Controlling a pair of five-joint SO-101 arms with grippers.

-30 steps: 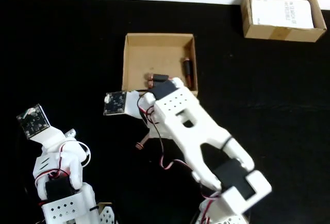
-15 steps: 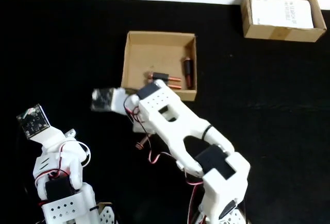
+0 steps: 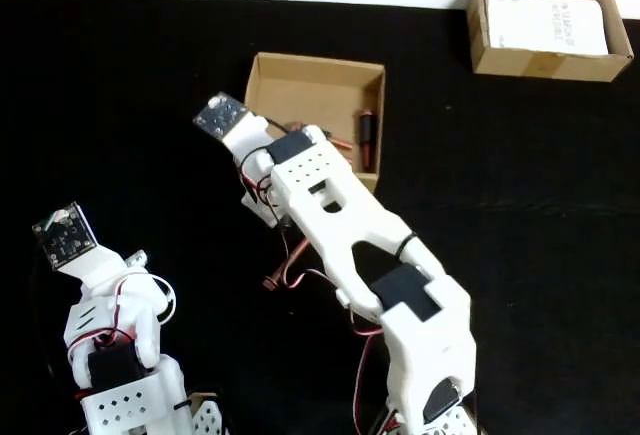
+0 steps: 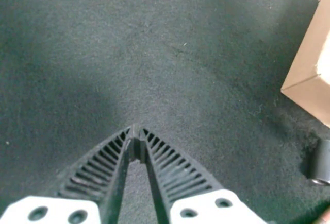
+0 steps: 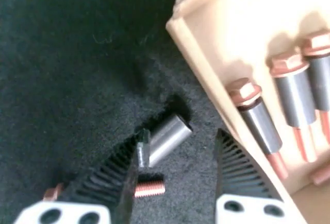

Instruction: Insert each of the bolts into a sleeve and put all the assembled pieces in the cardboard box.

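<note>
Right gripper (image 5: 181, 137) spread over loose sleeve (image 5: 166, 137) beside cardboard box (image 5: 200, 65) wall, left gripper (image 4: 135, 132) pressed together above black worktop (image 4: 154, 49).

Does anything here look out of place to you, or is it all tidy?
Yes: one bare sleeve and one loose bolt lie unjoined on the black cloth, just outside the cardboard box, under the open right claw. The assembled pieces lie inside the box.
</note>
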